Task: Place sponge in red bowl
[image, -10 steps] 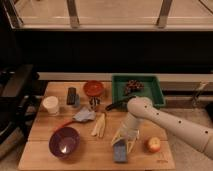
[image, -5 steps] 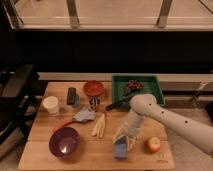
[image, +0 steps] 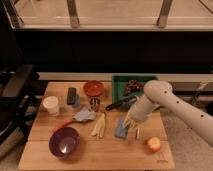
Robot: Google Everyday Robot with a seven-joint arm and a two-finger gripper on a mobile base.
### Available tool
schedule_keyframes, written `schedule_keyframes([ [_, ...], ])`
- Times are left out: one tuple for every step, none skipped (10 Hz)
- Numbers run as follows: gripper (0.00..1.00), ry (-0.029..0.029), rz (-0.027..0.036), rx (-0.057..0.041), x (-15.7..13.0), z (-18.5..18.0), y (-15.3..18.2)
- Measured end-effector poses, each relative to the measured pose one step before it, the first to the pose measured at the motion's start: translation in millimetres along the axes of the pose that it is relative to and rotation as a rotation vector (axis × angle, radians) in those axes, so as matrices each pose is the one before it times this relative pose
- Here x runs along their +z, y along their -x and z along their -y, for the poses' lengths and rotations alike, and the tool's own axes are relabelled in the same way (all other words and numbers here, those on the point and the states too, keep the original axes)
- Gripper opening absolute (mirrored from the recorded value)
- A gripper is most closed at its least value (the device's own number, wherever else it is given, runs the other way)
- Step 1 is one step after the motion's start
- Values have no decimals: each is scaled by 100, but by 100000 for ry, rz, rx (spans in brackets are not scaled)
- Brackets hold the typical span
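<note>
The sponge (image: 120, 130) is a blue-grey block held at the tip of my gripper (image: 128, 127), right of the table's middle and lifted off the wood. The gripper reaches down from the white arm (image: 157, 97) that comes in from the right, and it is shut on the sponge's right side. The red bowl (image: 93, 88) stands empty at the back of the table, up and to the left of the sponge and well apart from it.
A green tray (image: 120, 82) holding something brown stands at the back right. A purple bowl (image: 64, 141), white cup (image: 50, 105), dark block (image: 71, 95), metal can (image: 94, 103), black-handled utensil (image: 119, 104), grey cloth (image: 84, 115), pale sticks (image: 99, 125) and apple (image: 154, 144) lie around.
The gripper has risen from the front of the table with the sponge, which now sits higher and nearer the middle. The other objects have not moved.
</note>
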Motion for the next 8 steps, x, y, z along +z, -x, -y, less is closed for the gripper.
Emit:
schedule_keyframes([
  [20, -1733, -3763, -1785, -1668, 1491, -1572],
  [20, -923, -2616, -991, -980, 962, -1117],
  [20, -1346, -4231, -1911, -1562, 1647, -1868],
  [20, -1521, -4376, -2716, -1740, 2072, -2134],
  [20, -1348, -2726, -2411, -1066, 1805, -1723],
  [20, -1408, -1730, -2034, -609, 1562, -1376],
  [20, -3486, -659, -1918, -305, 2381, -1641],
  [20, -2259, -554, -918, -247, 1329, -922],
])
